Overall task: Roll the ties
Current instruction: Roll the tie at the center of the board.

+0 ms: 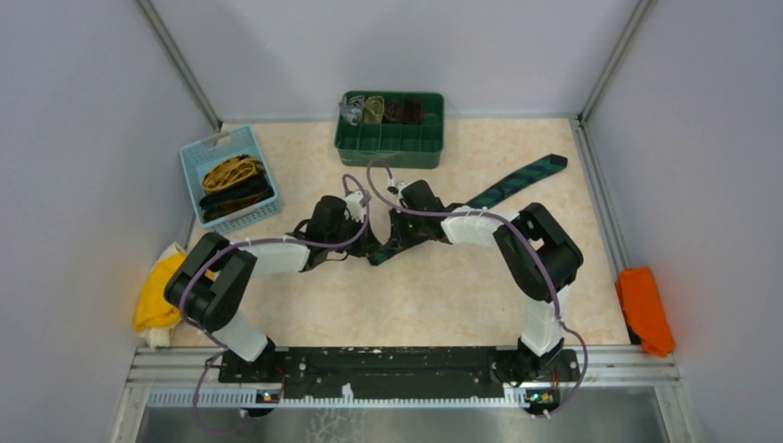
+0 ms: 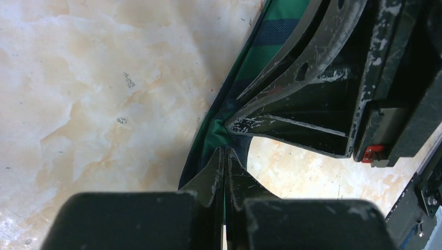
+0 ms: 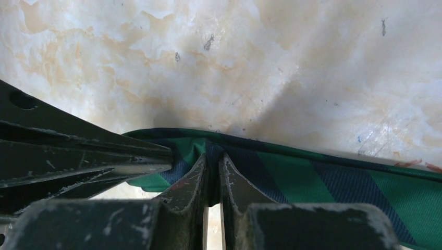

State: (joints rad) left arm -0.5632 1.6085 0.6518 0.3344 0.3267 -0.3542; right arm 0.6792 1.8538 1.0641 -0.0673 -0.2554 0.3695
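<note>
Top external view: the green striped tie (image 1: 522, 177) lies diagonally across the bench (image 1: 443, 300), its near end pinched by both the left gripper (image 2: 227, 152) and the right gripper (image 3: 212, 153), their tips almost meeting. To roll it well, I'd hold the fabric taut and the edges square while turning the first coil.

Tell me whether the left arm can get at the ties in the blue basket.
Probably not yet. Nothing seems to lie between it and the blue basket, but the left fingers are shut on the green tie, beside the right fingers; they would have to let go first.
</note>
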